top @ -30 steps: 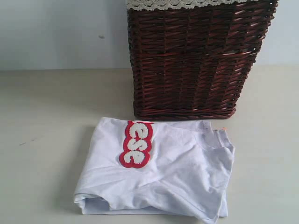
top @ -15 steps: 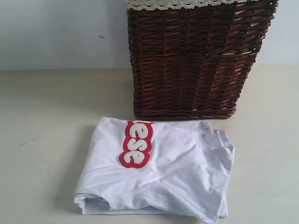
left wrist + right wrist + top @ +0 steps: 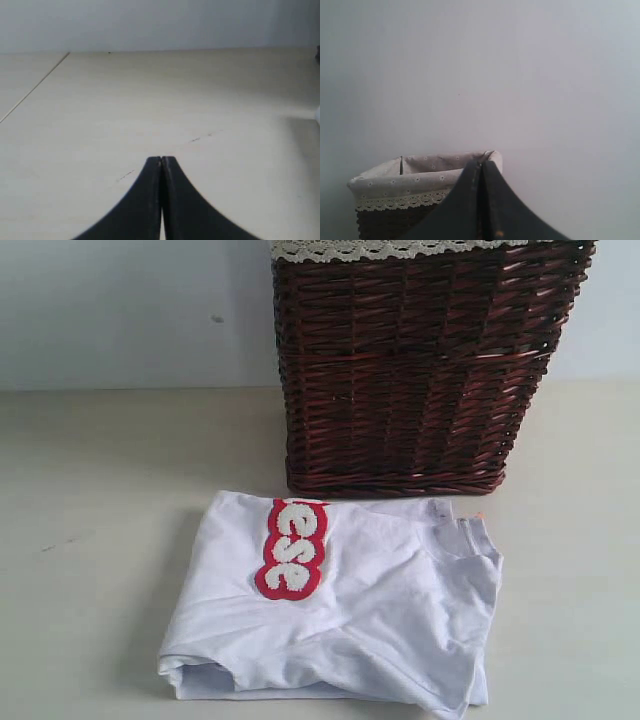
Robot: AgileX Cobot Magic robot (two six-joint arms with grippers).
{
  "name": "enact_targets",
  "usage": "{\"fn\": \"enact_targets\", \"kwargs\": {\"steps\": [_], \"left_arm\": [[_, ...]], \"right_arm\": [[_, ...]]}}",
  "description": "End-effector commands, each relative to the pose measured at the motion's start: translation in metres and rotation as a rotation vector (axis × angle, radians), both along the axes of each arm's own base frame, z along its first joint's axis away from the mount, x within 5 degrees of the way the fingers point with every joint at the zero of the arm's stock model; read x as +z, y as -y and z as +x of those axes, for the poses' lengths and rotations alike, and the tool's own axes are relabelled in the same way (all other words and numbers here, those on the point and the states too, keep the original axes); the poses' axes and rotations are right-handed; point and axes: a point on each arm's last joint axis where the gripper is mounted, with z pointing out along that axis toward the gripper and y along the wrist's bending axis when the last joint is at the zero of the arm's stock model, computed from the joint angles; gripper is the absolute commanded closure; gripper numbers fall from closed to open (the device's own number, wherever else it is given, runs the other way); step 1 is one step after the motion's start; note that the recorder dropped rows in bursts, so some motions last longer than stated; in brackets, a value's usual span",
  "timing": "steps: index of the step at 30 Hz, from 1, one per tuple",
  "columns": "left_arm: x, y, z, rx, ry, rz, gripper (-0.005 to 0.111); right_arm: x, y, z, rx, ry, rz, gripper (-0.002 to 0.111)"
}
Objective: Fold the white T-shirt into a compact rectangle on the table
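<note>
Item: soft white cotton T-shirt (image 3: 350, 620), red-outlined lettering, lies folded into a rough rectangle on your cream matte surface (image 3: 90, 540), just in front of the dark wicker basket (image 3: 420, 370). Your left hand (image 3: 161, 160) and right hand (image 3: 481, 164): closed, empty. Remaining: tidying edges, likely.

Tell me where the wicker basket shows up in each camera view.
Exterior: wicker basket top, right of centre, behind the white T-shirt.
Left wrist: not identifiable; bare table beyond the shut left gripper.
Right wrist: its lined top, partly hidden behind the shut right gripper.
Shared landmark: the lace trim, in exterior and right wrist.
</note>
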Motion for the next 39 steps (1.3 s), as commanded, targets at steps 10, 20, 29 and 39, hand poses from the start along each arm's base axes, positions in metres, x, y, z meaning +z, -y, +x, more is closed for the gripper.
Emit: {"fn": "enact_targets", "kwargs": {"steps": [10, 20, 29, 39], "left_arm": [[0.001, 0.0, 0.0, -0.007, 0.008, 0.005, 0.107], [0.001, 0.0, 0.0, -0.007, 0.006, 0.005, 0.107], [0.001, 0.0, 0.0, -0.007, 0.006, 0.005, 0.107], [0.001, 0.0, 0.0, -0.007, 0.006, 0.005, 0.107]], "right_arm": [[-0.052, -0.004, 0.025, -0.045, 0.132, -0.102, 0.108], [-0.155, -0.008, 0.063, -0.042, -0.125, -0.214, 0.108], [-0.183, -0.006, 0.065, -0.046, -0.352, -0.25, 0.108], [-0.191, -0.006, 0.064, -0.032, -0.449, -0.189, 0.108]]}}
